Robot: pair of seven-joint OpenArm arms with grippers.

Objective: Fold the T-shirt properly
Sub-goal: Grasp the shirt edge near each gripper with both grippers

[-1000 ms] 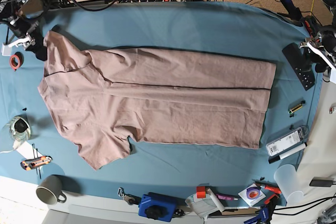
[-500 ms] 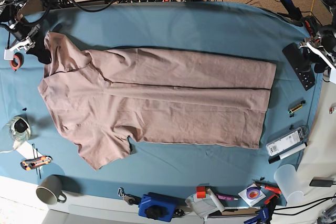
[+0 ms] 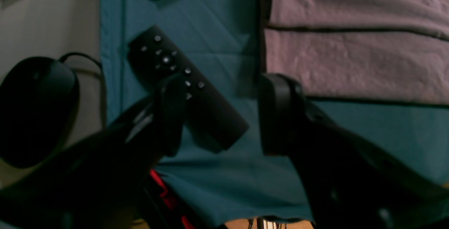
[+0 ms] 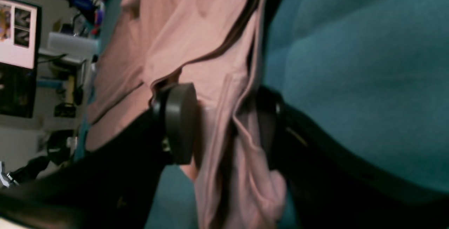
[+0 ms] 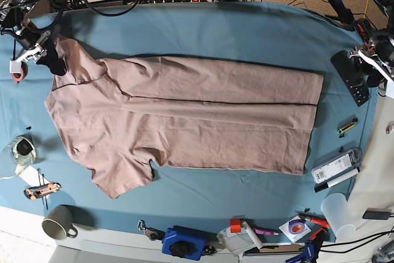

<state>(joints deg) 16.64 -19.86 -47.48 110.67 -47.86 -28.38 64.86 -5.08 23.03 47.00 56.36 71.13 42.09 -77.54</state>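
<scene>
**Right gripper on shirt's shoulder corner, left gripper part open over the remote**

Near edge, base view: grey ceramic mug [image 5: 59, 223] at the front left corner, inside not visible. Blue plastic block w/ a black knob [image 5: 184, 242] sits mid-front, red-and-white tape roll [image 5: 239, 227] just beside it. Translucent plastic cup [image 5: 340, 212] stands upright front right; contents can't be told. A white labelled packet [image 5: 335, 166] lies near it (print too small to read). No brand or writing legible anywhere.

Centre: the large dusty pink-beige short-sleeved cotton T-shirt [image 5: 184, 118] lies flat on the blue-teal table cloth [image 5: 215, 29], neck end to the view's left, hem to the right. Long side folded in, dark fold line running lengthwise; one sleeve sticks out toward the near edge.

Far left corner: right gripper [image 4: 224, 123] straddles the shirt's bunched shoulder edge, cloth between its fingers [image 4: 177, 123], one pad each side. Fabric is wrinkled and gathered there; jaws are partly closed round it, but whether they're actually pinching can't be told.

Far right: left gripper [image 3: 222, 115] hangs above the cloth beside the hem, fingers part open, holding nothing. Below it lies a black slim remote control w/ small buttons [image 3: 186, 85], on the cloth, apart from the shirt.
</scene>
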